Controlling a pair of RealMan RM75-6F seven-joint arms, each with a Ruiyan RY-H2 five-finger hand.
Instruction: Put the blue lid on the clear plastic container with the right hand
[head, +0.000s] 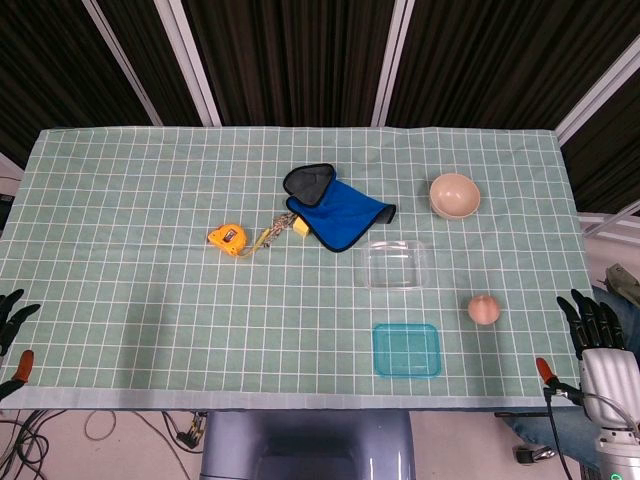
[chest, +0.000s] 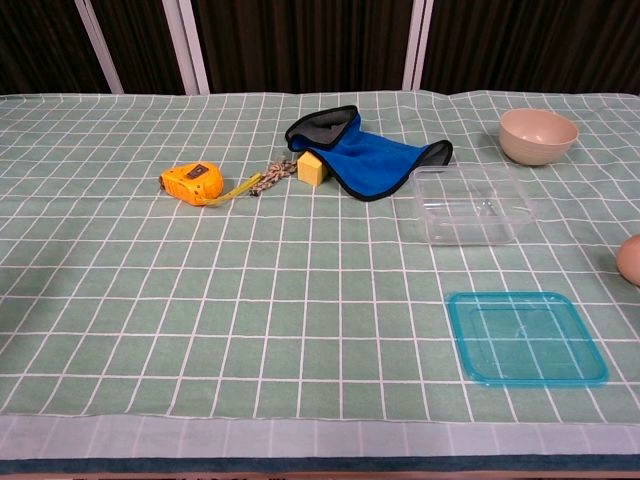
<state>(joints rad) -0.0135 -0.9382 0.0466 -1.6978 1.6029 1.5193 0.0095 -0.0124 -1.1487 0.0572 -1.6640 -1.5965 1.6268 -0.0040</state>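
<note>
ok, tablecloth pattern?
The tablecloth is pale green with a white grid; the chest view shows it best.

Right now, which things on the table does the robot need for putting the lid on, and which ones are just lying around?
Needed for the job:
blue lid
clear container
right hand, open, off the table's edge

Just lying about:
tape measure
blue cloth
yellow block
bowl
peach-coloured ball
left hand, idle
</note>
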